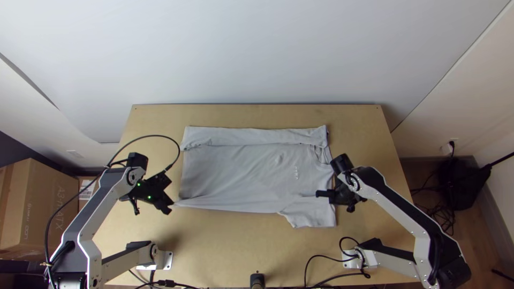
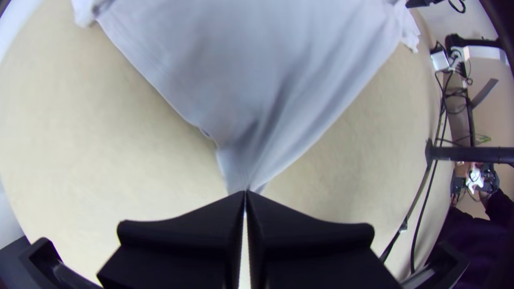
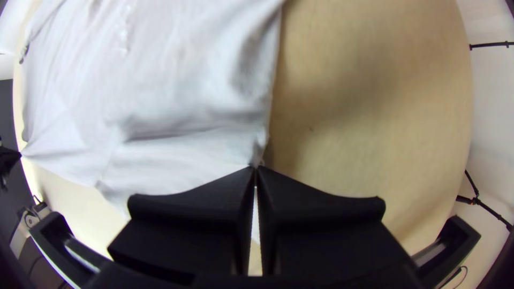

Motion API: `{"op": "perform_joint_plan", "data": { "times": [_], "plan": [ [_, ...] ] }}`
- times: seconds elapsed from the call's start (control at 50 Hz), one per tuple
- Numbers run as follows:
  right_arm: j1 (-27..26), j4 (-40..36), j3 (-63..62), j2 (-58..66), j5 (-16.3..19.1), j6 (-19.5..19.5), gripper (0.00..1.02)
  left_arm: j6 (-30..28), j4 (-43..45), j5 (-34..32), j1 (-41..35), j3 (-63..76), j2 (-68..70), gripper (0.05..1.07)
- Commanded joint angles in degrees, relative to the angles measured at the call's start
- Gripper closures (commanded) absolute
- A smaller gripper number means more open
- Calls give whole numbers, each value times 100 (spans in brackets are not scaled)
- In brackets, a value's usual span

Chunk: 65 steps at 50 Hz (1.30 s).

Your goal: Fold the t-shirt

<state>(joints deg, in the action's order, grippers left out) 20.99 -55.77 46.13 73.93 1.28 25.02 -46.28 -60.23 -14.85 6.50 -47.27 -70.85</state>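
Right now, the bench [image 1: 225, 246] is spanning the middle of the frame, its far edge running below the pale wall [image 1: 257, 53] and its side edges spreading toward the lower corners. Bare wood is showing as a strip between that far edge and the t-shirt [image 1: 241, 171], another beyond the shirt's right side, and a broader stretch between its near edge and the bottom of the frame, where cables [image 1: 316, 257] are curling by the right arm's base. A cardboard box [image 1: 51, 208] is standing past the bench at the left.

The shirt is lying mostly spread across the center, its far side forming a folded-over band [image 1: 251, 136] and one sleeve [image 1: 310, 214] pointing toward the bottom of the frame. At its lower left, the left tool [image 1: 169, 206] is pinching the hem corner between closed fingers, the cloth drawing into creases toward the tips. At the right side, near that sleeve, the right tool [image 1: 332, 196] is gripping the shirt's edge, fingers together, a crease running inward from there. Most of the shirt is lying between the two tools, reaching from them toward the upper part of the frame.
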Motion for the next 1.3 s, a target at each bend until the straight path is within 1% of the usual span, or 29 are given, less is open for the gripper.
{"op": "perform_joint_plan", "data": {
  "times": [0.0, 0.08, 0.22, 0.38, 0.62, 0.88, 1.06, 1.28],
  "plan": [
    [45, -39, 511, -72, -66, -23, 100, 199, 125, -167, 0, -441, 80, 104],
    [10, -39, 722, 42, -75, -5, 100, 251, 169, -194, 18, -635, -69, 104],
    [-210, -31, 1021, 262, -101, -23, 100, 242, 310, -185, 70, -846, -324, 104],
    [-368, 57, 1337, 464, -251, -32, 100, 286, 442, -185, 79, -1250, -632, 104],
    [-456, 145, 1873, 886, -330, -41, 100, 480, 670, -194, -17, -2050, -1186, 104],
    [-473, 180, 2533, 1457, -383, -58, 100, 656, 679, -194, -193, -3043, -1933, 104],
    [-544, 303, 3042, 1879, -444, -49, 100, 673, 670, -185, -264, -3579, -2390, 104],
    [-799, 541, 3772, 2477, -488, -76, 100, 691, 661, -185, -299, -4177, -2882, 104]
  ]
}}
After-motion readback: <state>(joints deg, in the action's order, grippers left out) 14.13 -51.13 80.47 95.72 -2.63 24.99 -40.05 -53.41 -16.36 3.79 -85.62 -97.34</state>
